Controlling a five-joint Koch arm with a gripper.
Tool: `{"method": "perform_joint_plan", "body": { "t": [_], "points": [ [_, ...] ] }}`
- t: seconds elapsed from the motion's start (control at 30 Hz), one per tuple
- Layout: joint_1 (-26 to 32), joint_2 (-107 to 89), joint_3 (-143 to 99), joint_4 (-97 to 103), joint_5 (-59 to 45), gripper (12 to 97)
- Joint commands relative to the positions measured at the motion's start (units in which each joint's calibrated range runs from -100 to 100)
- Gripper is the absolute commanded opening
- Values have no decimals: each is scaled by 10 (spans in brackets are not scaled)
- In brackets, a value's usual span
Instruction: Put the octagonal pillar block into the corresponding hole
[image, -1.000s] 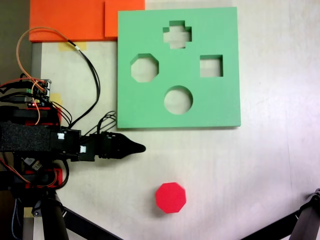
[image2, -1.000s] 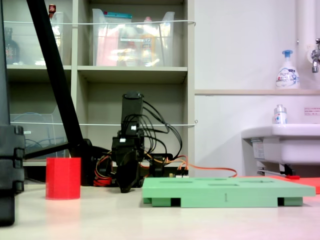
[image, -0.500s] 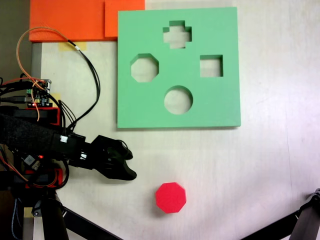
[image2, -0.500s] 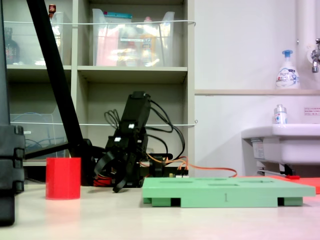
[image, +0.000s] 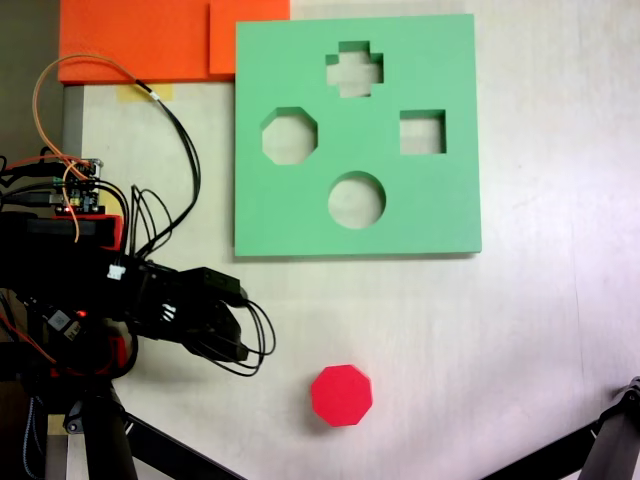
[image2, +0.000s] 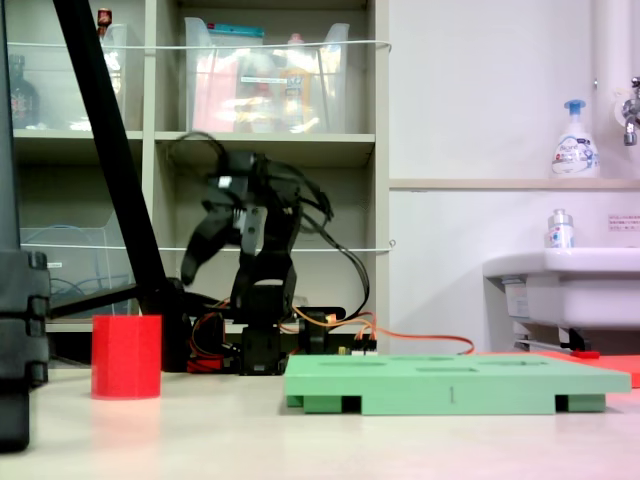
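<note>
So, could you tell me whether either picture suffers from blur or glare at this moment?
In the side-on fixed view the pincer is smeared by motion, while the octagonal pillar block stays sharp; in the top-down fixed view the table washes out pale at the right, and the green board casts a thin shadow.

No word, number or brand can be read in either fixed view, save a "1" on the front edge of the green board in the side-on one. Print is seen on the label of the pump bottle (image2: 574, 143) on the ledge, but it is too small to be made out (only a blur of blue and pink). A red-lettered sign (image2: 623, 222) at the right edge of the wall, cut off by the frame, is likewise illegible.
</note>
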Motion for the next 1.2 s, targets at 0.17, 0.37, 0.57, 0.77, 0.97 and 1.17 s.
{"method": "perform_joint_plan", "body": {
  "t": [0.17, 0.37, 0.57, 0.77, 0.97, 1.17],
  "points": [
    [0, 334, 331, -205, -1, 703],
    [0, 502, 437, -205, -1, 948],
    [-11, 657, 504, -205, -6, 955],
    [-23, 823, 573, -205, -13, 954],
    [-29, 912, 585, -205, -14, 952],
    [-34, 977, 601, -205, -21, 951]
  ]
}}
